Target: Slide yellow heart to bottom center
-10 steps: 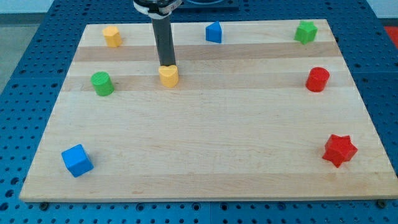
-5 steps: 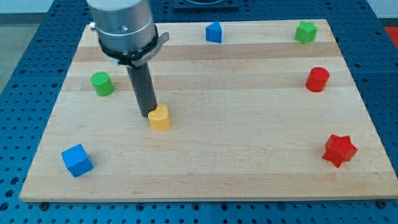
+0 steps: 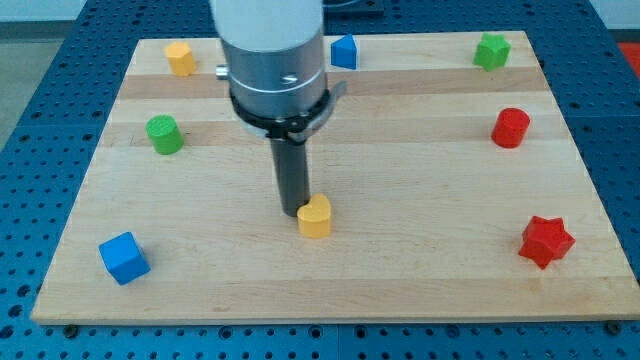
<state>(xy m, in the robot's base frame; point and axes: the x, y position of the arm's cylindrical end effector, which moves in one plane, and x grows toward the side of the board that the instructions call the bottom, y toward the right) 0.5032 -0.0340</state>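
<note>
No gripper on this arm, so nothing to call wide, narrow or holding: just the dark rod, and my tip (image 3: 291, 213) sits down on the table (image 3: 400, 290), touching the yellow heart (image 3: 314, 216) on its upper-left side as seen in the view.

Yellow heart is roughly mid-table, a bit below the middle line and slightly to the view's left of centre. Taking the heart as the landmark:

- blue cube (image 3: 124, 257): well apart, toward the view's left and lower, near the table's bottom-left corner
- green cylinder (image 3: 163, 134): well apart, up and to the view's left
- yellow block (image 3: 180, 58): far up and left, near the top edge; shape hard to make out
- blue block (image 3: 344, 51): straight up toward the view's top, well apart, just right of the arm body (image 3: 272, 70)
- green cube (image 3: 491, 50): far up and right, top-right corner
- red cylinder (image 3: 511, 128): up and to the view's right, near the right edge
- red star (image 3: 546, 241): to the view's right and slightly lower, well apart

In the way: between the heart and the table's bottom edge I see only bare wood. The nearest blocks, blue cube and red star, sit off to either side. The arm body covers the strip of table above the heart.
</note>
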